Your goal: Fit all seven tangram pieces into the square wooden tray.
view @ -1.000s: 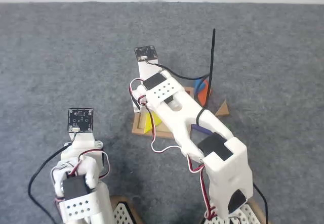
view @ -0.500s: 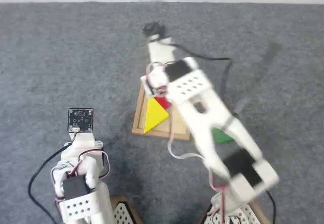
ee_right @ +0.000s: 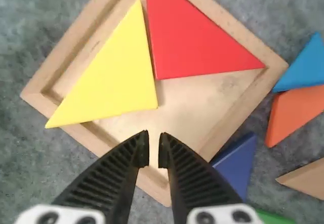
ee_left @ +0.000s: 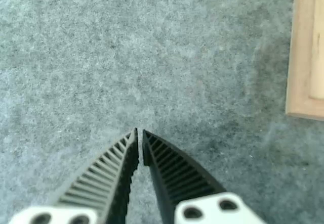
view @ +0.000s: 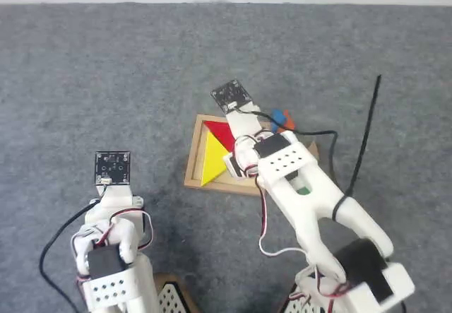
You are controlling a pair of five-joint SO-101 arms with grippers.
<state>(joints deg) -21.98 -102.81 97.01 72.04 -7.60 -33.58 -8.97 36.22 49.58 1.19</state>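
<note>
My right hand [ee_right: 150,148] hangs over the square wooden tray [view: 193,159]. Its fingers are drawn in to a thin slit and hold nothing. The tips are above the bare wood of the tray floor, close to the rim on my side, and I cannot tell whether they touch it. The tray sits about midway across the grey tabletop [view: 106,66], between its far and near edges.

Two pieces lie in the tray: a yellow triangle [ee_right: 111,77] with one corner up over the rim and a red triangle [ee_right: 192,37], side by side along one short edge each.

The rest lie loose on the tabletop on the side of the tray toward the right edge. A light blue piece [ee_right: 306,67] and an orange piece [ee_right: 293,110] are next to each other near one tray corner. A dark blue piece [ee_right: 235,161] is just beside the rim. A plain wooden piece [ee_right: 309,178] lies farther out, and a green piece [ee_right: 273,216] is mostly hidden behind my own finger.

My left hand [ee_left: 140,133] is low over bare tabletop near the near left corner — fingers nearly together, toothed pads facing, gripping nothing. The tray's rim is well off to one side of it.
</note>
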